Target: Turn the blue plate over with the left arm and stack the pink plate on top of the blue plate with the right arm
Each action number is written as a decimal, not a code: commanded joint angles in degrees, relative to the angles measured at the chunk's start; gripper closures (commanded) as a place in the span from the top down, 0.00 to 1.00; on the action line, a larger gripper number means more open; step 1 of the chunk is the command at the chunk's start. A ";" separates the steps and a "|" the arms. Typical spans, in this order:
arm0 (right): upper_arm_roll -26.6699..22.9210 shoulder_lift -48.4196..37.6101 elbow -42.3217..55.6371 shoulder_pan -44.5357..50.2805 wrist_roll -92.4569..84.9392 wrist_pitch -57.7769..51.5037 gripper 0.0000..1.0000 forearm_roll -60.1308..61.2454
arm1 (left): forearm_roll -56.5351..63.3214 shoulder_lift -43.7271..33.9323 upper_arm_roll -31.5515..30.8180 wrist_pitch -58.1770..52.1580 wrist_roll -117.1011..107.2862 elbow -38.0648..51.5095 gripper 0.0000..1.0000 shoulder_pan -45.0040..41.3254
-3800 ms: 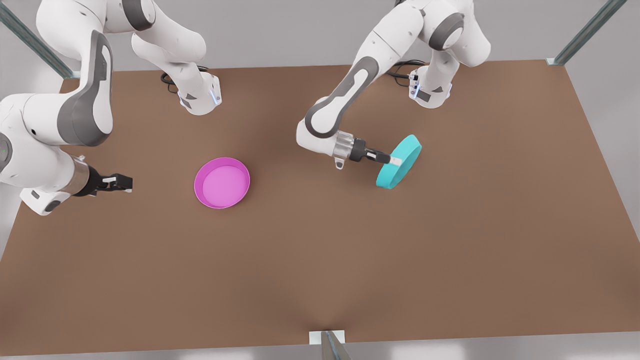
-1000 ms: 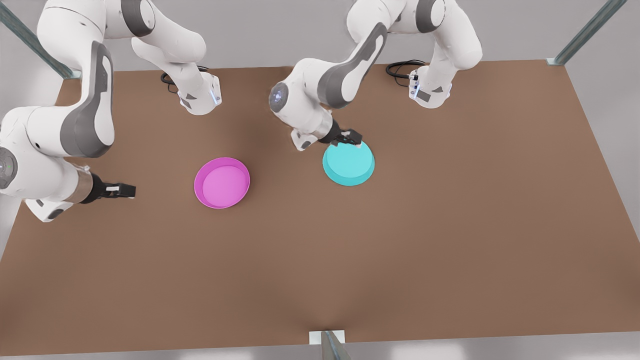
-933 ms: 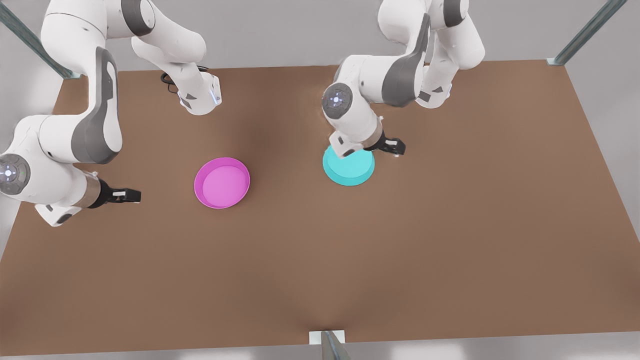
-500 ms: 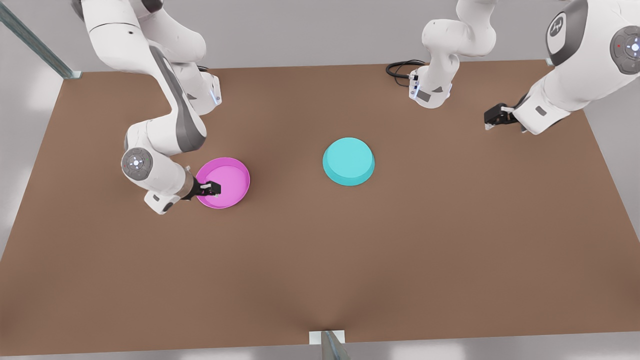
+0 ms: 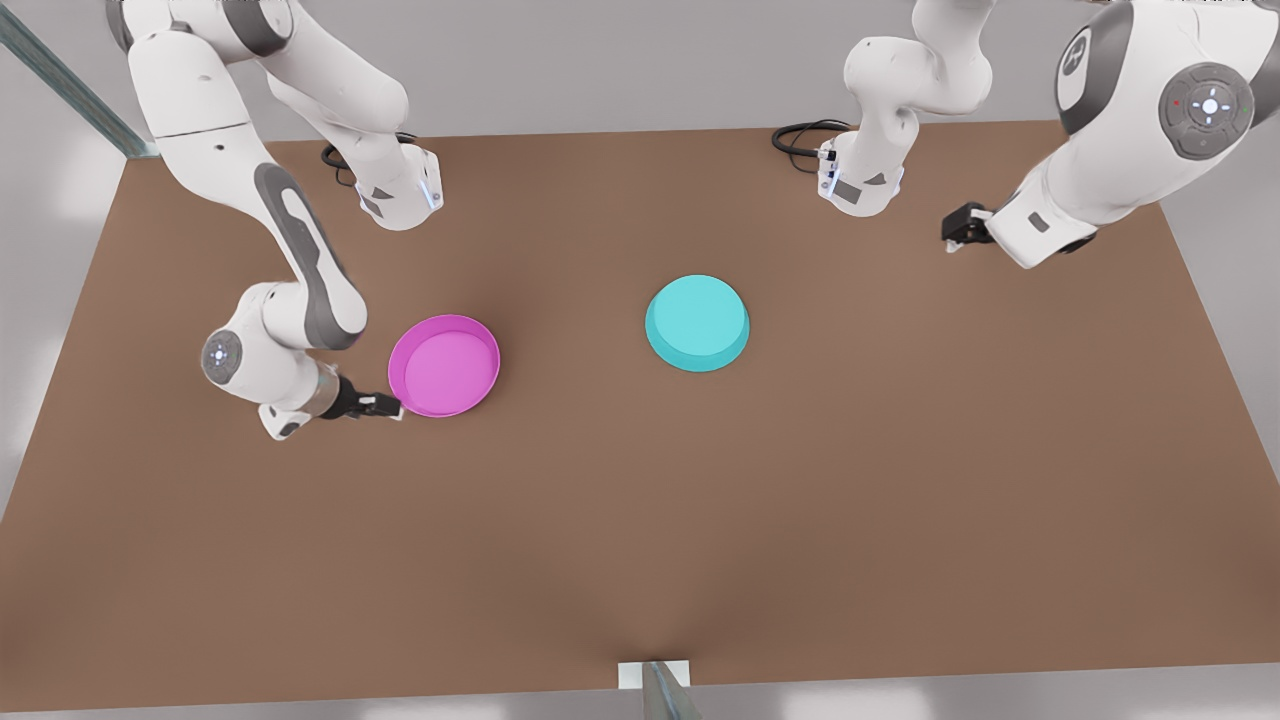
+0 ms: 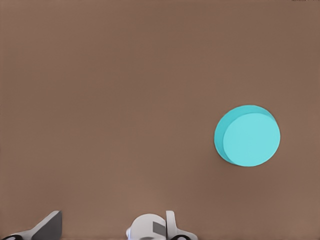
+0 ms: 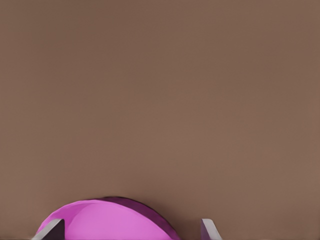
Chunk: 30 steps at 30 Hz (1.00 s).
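Observation:
The blue plate point(image 5: 697, 322) lies upside down, flat bottom up, near the table's middle; the left wrist view looks down on the blue plate point(image 6: 248, 136) from far off. My left gripper point(image 5: 955, 230) hangs high at the front view's right, well away from it, open and holding nothing. The pink plate point(image 5: 445, 365) sits rim up at the front view's left. My right gripper point(image 5: 390, 406) is low at its near-left rim, open. In the right wrist view the pink plate point(image 7: 107, 222) lies between the spread fingers point(image 7: 51, 229).
The brown table point(image 5: 700, 520) has both arm bases at its back edge: the right arm's point(image 5: 400, 190) and the left arm's point(image 5: 860, 180) with a black cable loop point(image 5: 800, 140). A metal bracket point(image 5: 655, 680) sits at the front edge.
The left gripper set the blue plate down bottom up, let go and swung off to the right. The right gripper came in to the pink plate and now sits lower, at its outer rim.

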 commanded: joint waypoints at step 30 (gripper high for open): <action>12.49 0.34 -18.37 -13.09 -3.15 13.17 1.00 -2.02 | 0.79 0.56 0.39 -0.24 0.18 0.71 1.00 0.67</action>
